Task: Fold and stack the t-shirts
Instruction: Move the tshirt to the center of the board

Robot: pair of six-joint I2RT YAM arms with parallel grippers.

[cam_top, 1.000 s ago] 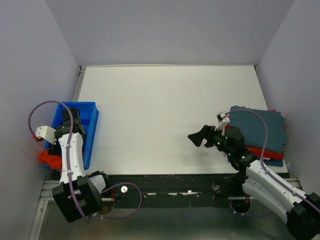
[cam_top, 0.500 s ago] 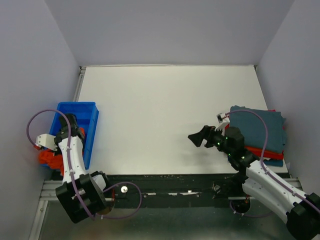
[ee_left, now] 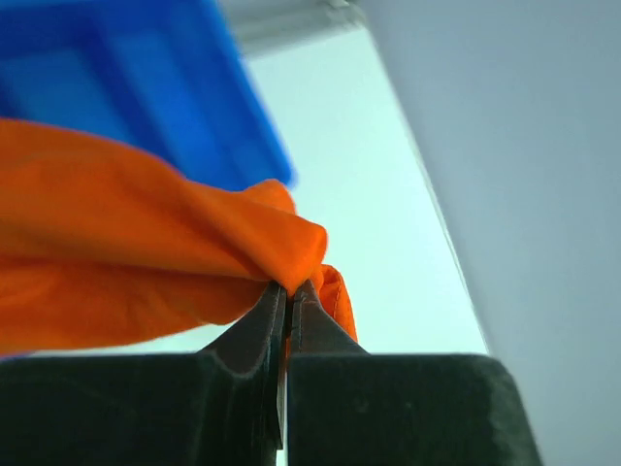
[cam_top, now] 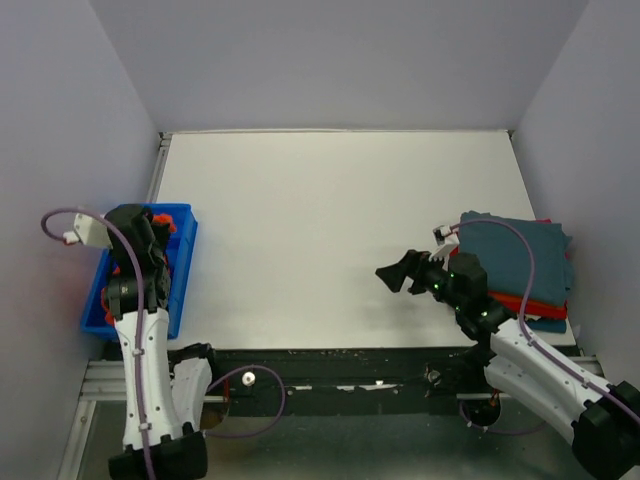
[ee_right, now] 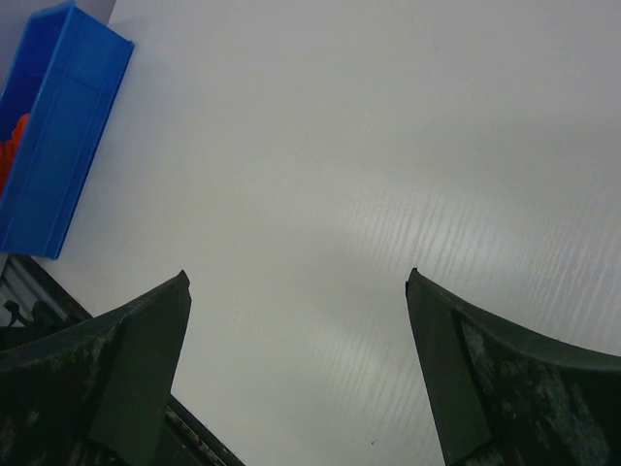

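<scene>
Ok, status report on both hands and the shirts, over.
Left hand shut on orange t-shirt, at blue bin. Right hand open, empty, over table. Folded stack at table's right edge. Nothing seen in the way.

Edge-cropped orange-red t-shirt [ee_left: 126, 243]; blurred bin [ee_left: 146, 87]

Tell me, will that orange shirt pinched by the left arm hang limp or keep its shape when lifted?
Probably limp: the orange shirt drapes in soft folds from the shut left gripper. It looks light, since a small pinch of cloth seems to carry it. Trailing cloth might drag on the blue bin.
</scene>
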